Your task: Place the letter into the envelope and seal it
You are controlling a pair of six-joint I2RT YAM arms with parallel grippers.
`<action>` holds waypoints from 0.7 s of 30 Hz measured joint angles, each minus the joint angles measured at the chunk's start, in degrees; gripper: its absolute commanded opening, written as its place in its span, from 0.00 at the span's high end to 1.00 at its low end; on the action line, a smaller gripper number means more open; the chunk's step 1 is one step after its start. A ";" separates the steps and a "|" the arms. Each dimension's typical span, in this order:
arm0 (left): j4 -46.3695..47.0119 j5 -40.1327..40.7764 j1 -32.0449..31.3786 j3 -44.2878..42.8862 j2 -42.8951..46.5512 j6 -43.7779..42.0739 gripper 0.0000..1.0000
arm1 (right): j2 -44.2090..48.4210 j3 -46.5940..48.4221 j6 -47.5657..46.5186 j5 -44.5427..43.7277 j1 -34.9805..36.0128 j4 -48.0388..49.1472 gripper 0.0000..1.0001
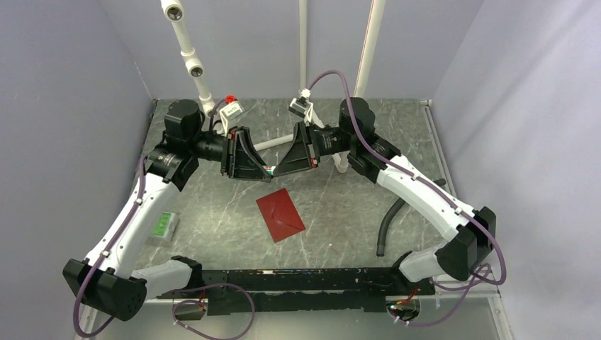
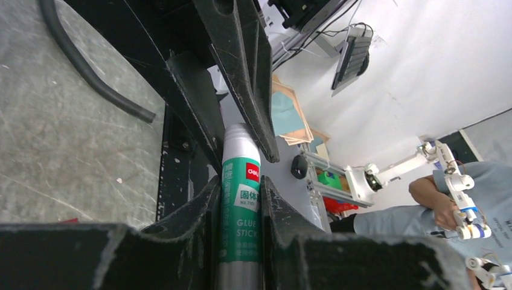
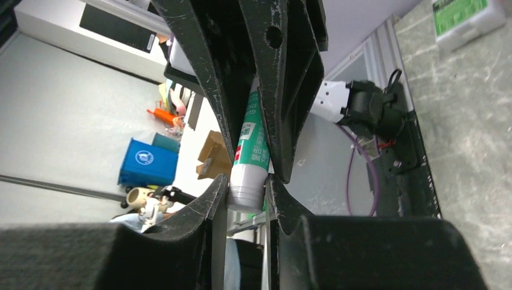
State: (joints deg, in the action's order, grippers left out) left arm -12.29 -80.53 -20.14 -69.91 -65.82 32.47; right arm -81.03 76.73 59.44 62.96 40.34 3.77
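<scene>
Envelope (image 1: 281,214) is laid flat on the surface (image 1: 212,212); above it, a glue stick (image 2: 241,241) is pinched at opposite ends by the left pincer (image 2: 240,187) and right pincer (image 3: 246,181).

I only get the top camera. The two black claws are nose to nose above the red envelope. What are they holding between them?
Observer: A glue stick. The left wrist camera shows "GLUE STICK" printed on its green label.
Operator: Which claw has it?
Observer: Both. The left gripper is closed on the green labelled body.
Operator: And the right one?
Observer: The right gripper is closed on the pale end, as its own wrist camera shows.
</scene>
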 measured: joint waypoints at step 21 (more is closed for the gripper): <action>-1.51 21.09 -6.34 5.14 3.82 -2.14 0.98 | 6.62 -6.14 -3.80 -20.63 -0.85 -3.56 0.30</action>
State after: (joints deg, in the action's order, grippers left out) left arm -13.80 -59.44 -26.48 -64.77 -62.00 30.33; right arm -74.41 70.59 55.64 42.33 39.48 0.21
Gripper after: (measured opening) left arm 0.265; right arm 0.673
